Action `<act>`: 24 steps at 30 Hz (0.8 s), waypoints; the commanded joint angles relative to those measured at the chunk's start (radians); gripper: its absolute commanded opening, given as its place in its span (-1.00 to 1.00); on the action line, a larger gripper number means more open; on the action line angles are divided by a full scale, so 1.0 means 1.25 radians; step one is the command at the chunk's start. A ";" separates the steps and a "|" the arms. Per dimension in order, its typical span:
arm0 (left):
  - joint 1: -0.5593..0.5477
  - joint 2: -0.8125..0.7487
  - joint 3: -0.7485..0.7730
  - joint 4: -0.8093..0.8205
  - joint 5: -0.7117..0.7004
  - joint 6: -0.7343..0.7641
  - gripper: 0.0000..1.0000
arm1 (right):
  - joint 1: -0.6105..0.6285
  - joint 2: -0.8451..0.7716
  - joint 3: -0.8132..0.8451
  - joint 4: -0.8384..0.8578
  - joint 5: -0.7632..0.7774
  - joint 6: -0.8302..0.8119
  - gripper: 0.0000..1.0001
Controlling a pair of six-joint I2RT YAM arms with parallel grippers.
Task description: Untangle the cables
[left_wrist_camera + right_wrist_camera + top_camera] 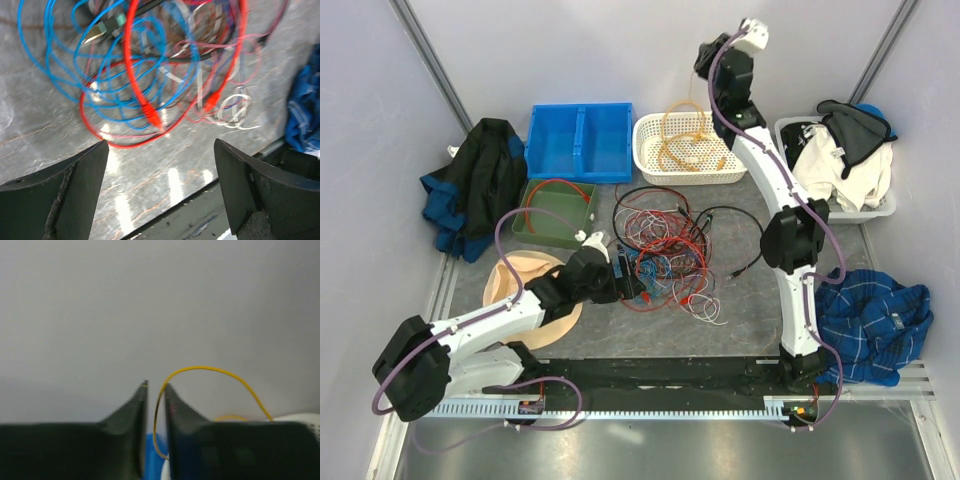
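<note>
A tangle of cables (pixel 665 245) in red, black, blue and white lies mid-table. My left gripper (pixel 623 276) is at the tangle's left edge, low over the table. In the left wrist view it (pixel 160 150) is open and empty, with blue loops (pixel 65 55) and a red cable (pixel 135 75) just ahead of its fingertips. My right gripper (pixel 704 62) is raised at the back over a white basket (pixel 650 150). In the right wrist view it (pixel 155 386) is closed to a narrow gap on a thin orange-yellow cable (pixel 210 368) that arcs to the right.
The white basket holds orange-yellow coils (pixel 685 150). A green tray (pixel 535 228) holds a red cable (pixel 560 185). A blue bin (pixel 580 140) stands at the back. Dark clothes (pixel 475 180) lie left, a bin of clothes (pixel 840 160) and a blue plaid cloth (pixel 870 320) right. A tan plate (pixel 510 275) sits under the left arm.
</note>
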 commanded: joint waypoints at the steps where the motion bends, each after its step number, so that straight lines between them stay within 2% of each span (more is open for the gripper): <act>1: 0.003 0.015 -0.008 0.030 0.024 -0.035 0.85 | 0.006 0.022 -0.051 -0.023 -0.057 0.012 -0.04; 2: 0.003 0.012 -0.009 0.026 0.020 -0.038 0.85 | 0.012 0.018 -0.053 -0.040 -0.047 -0.002 0.40; 4: 0.003 -0.009 -0.011 0.024 0.017 -0.038 0.85 | 0.035 0.003 -0.061 -0.068 -0.001 -0.058 0.67; 5: 0.003 -0.018 -0.015 0.024 0.017 -0.043 0.85 | 0.045 -0.015 -0.064 -0.096 0.021 -0.075 0.93; 8: 0.003 -0.050 -0.022 0.023 -0.016 -0.047 0.85 | 0.070 -0.057 -0.069 -0.148 0.078 -0.119 0.96; 11: 0.003 -0.067 -0.024 0.018 -0.036 -0.047 0.85 | 0.077 -0.086 -0.064 -0.250 0.107 -0.103 0.96; 13: 0.003 -0.079 -0.022 0.013 -0.047 -0.049 0.85 | 0.079 -0.120 -0.108 -0.298 0.119 -0.082 0.96; 16: 0.003 -0.098 -0.025 0.009 -0.064 -0.059 0.85 | 0.081 -0.247 -0.314 -0.268 0.075 -0.014 0.96; 17: 0.003 -0.109 -0.025 0.009 -0.067 -0.064 0.85 | 0.083 -0.318 -0.437 -0.252 0.050 0.000 0.96; 19: 0.003 -0.126 -0.026 0.007 -0.075 -0.069 0.85 | 0.096 -0.406 -0.553 -0.206 -0.008 0.027 0.96; 20: 0.003 -0.142 -0.027 0.007 -0.079 -0.074 0.85 | 0.104 -0.432 -0.647 -0.198 -0.018 0.031 0.96; 24: 0.003 -0.171 -0.031 0.003 -0.089 -0.083 0.85 | 0.146 -0.538 -0.865 -0.154 -0.067 0.038 0.92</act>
